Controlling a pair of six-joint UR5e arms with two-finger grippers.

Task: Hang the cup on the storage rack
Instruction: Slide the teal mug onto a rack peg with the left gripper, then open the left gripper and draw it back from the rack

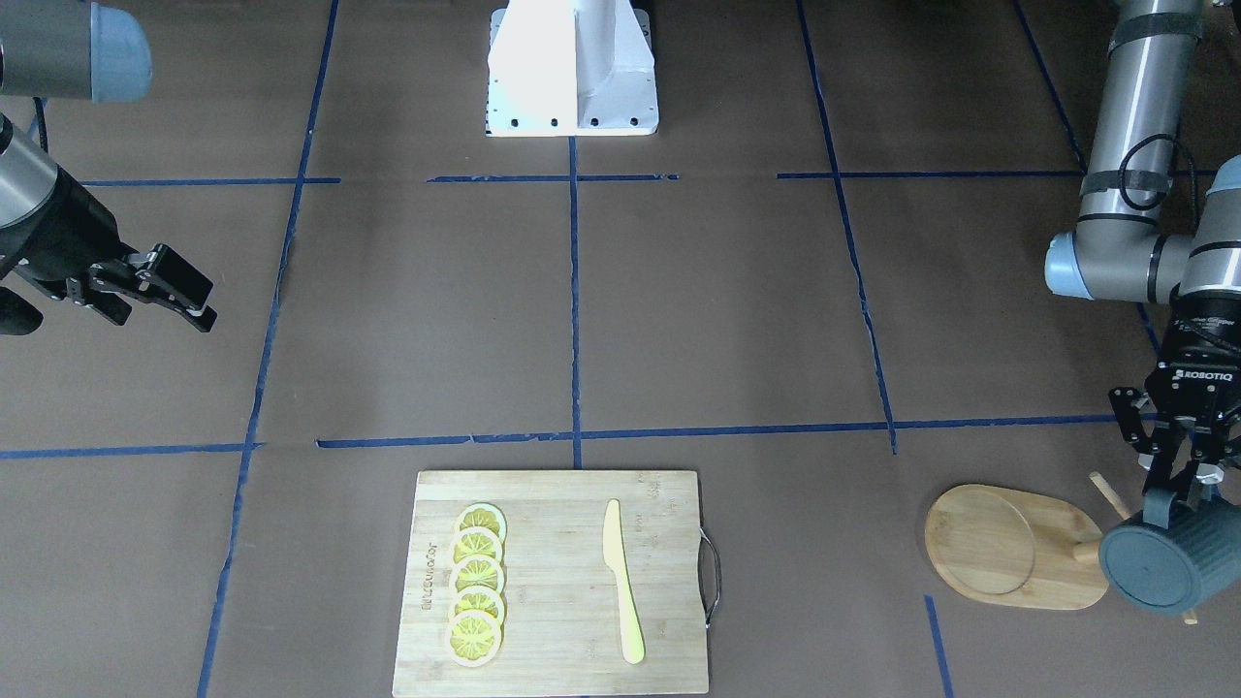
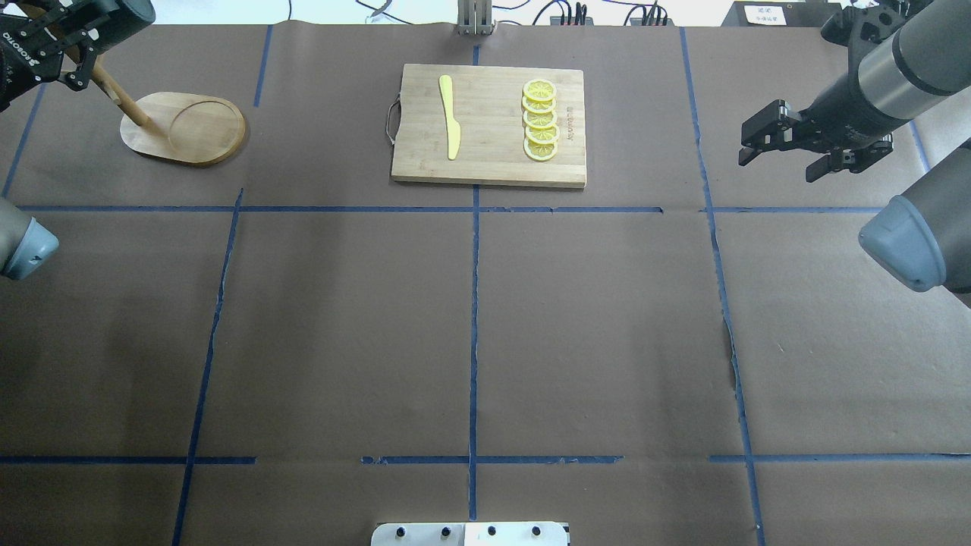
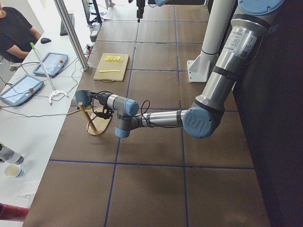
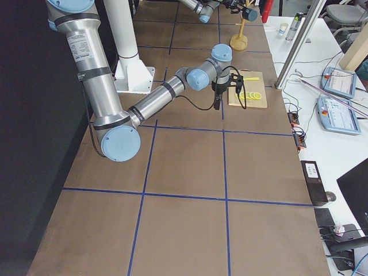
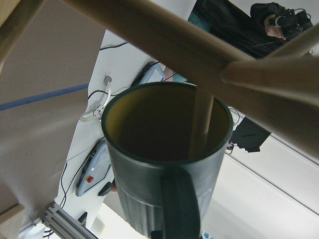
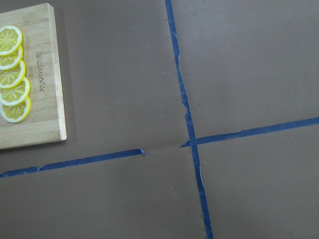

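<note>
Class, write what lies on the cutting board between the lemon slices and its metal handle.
A yellow knife, lying flat; the overhead view shows it.

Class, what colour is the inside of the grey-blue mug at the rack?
The cup is yellow inside, clearest in the left wrist-mounted view.

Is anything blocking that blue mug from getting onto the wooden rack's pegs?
Nothing visible does. The cup, held by the left gripper, is already on a peg of the storage rack.

Left gripper (image 1: 1178,490) clamped (right gripper (image 1: 206,308) spread)
</note>
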